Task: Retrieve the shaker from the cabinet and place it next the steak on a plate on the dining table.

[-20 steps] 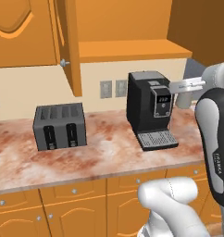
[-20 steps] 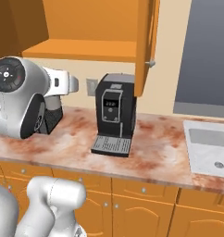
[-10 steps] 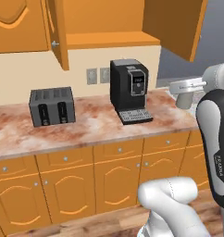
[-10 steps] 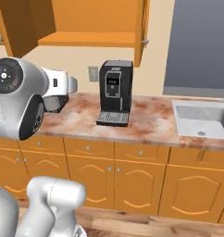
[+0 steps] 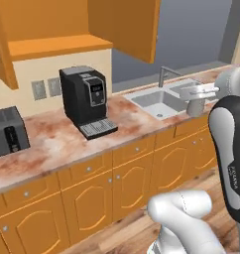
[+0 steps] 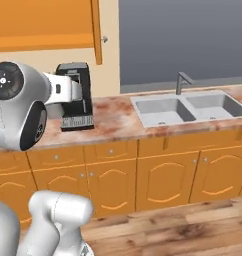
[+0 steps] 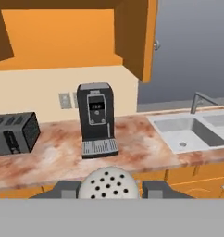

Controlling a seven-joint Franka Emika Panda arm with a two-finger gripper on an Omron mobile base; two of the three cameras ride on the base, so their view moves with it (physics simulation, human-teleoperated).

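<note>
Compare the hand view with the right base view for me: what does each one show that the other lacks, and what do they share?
Hand view alone: the camera-facing perforated cap of the shaker clamped between the fingertips of the gripper, plus the toaster and the wall outlets.

Right base view alone: the wooden floor and the arm's big white joint.

Both: the shaker, the lower orange cabinets, the open cabinet with its door, the coffee machine, the marbled counter, the sink and the faucet.
</note>
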